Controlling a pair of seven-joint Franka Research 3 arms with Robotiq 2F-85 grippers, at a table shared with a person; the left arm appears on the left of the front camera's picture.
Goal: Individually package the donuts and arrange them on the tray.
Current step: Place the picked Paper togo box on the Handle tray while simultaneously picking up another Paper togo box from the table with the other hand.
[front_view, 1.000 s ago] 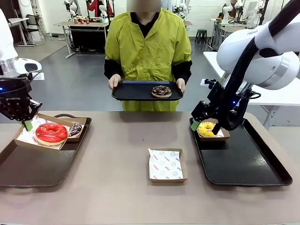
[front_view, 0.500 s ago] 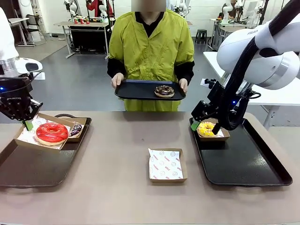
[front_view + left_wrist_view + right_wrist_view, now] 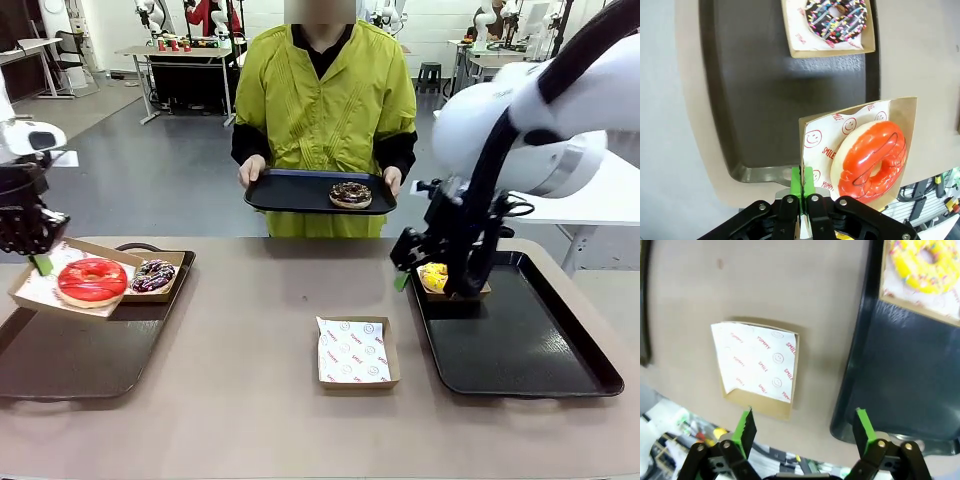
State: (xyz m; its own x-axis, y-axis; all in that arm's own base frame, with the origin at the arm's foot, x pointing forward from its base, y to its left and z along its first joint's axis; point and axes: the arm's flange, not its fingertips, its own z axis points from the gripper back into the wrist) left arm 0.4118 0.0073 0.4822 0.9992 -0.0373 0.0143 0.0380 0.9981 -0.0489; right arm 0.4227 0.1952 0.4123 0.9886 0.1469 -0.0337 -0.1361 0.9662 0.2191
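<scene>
Left gripper (image 3: 802, 181) is clamped on a corner of the paper-lined cardboard tray (image 3: 907, 114) that carries the red donut (image 3: 872, 162), over the rim of the left black tray (image 3: 740, 100). There are four donuts. Beside the red one, a sprinkled chocolate donut (image 3: 836, 19) sits in its own carton. A yellow donut (image 3: 922, 262) lies in a third carton on the right black tray (image 3: 900, 365). A chocolate donut (image 3: 350, 194) lies bare on the third black tray (image 3: 290, 192), held by the person (image 3: 325, 90). Right gripper (image 3: 805, 426) hangs spread wide above the table (image 3: 765, 285), near the fourth, empty carton (image 3: 792, 390).
</scene>
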